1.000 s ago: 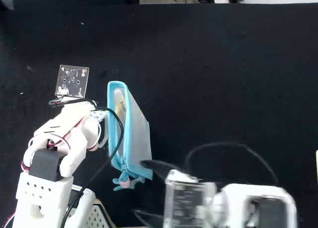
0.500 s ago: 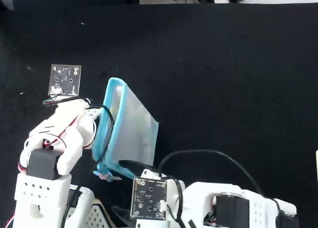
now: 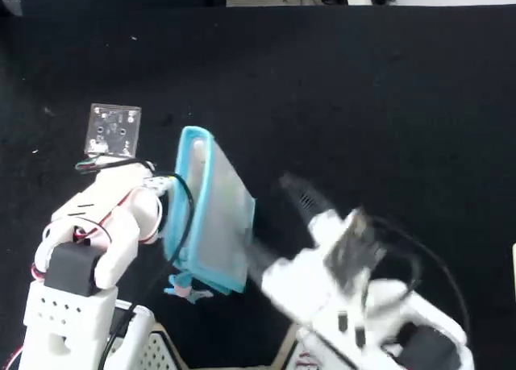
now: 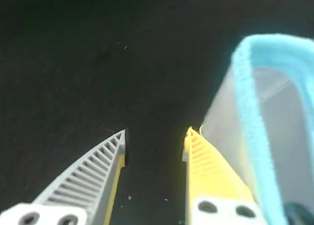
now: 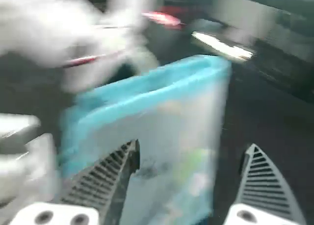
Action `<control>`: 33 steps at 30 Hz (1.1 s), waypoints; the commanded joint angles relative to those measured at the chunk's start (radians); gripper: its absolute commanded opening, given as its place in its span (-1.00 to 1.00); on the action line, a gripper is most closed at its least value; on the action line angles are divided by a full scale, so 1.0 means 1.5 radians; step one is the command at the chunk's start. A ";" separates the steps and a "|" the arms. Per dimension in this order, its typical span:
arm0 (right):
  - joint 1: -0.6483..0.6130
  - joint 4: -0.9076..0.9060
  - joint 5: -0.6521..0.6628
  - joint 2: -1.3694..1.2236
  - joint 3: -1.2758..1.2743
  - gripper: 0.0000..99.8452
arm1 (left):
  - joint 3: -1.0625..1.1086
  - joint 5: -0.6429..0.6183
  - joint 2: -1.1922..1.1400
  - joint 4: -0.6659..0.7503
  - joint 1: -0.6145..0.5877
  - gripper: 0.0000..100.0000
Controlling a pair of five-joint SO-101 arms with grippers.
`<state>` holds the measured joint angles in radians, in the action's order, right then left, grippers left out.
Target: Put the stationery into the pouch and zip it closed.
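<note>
The pouch [image 3: 214, 221] is translucent with a blue zip edge and lies on the black table, with a pink and blue pull tassel [image 3: 181, 288] at its near end. My left gripper [image 4: 156, 133] is open just beside the pouch [image 4: 267, 122]; its yellow finger [image 4: 211, 181] rests against the pouch wall and only bare table lies between the fingers. My right gripper [image 5: 192, 146] is open above the table with the pouch [image 5: 162, 132] in front of it, blurred. In the high view the right gripper [image 3: 297, 194] sits to the right of the pouch. Pale shapes show faintly inside the pouch.
The left arm [image 3: 101, 225] stands close along the pouch's left side, with a black cable [image 3: 187, 217] draped by the blue edge. The right arm [image 3: 347, 281] fills the lower right. Black table [image 3: 363, 88] stretches far and right.
The right arm has swung from the pouch's near end up and to the right. The pouch tilted left, then shifted back a little. The left arm barely moved.
</note>
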<state>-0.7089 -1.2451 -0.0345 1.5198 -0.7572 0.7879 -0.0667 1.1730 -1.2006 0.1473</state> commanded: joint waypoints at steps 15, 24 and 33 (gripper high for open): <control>0.056 -0.101 0.075 -0.475 0.455 -0.36 | -0.035 0.049 0.004 -0.003 0.106 -0.62; 0.056 -0.114 0.224 -0.586 0.518 -0.36 | -0.036 0.049 0.004 -0.031 0.106 -0.62; 0.068 -0.203 0.232 -0.669 0.615 -0.36 | -0.038 0.049 0.004 -0.027 0.107 -0.62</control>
<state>-0.6183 -1.5228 0.3000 0.5608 0.0990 0.7772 -0.0023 1.1730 -1.2436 0.2900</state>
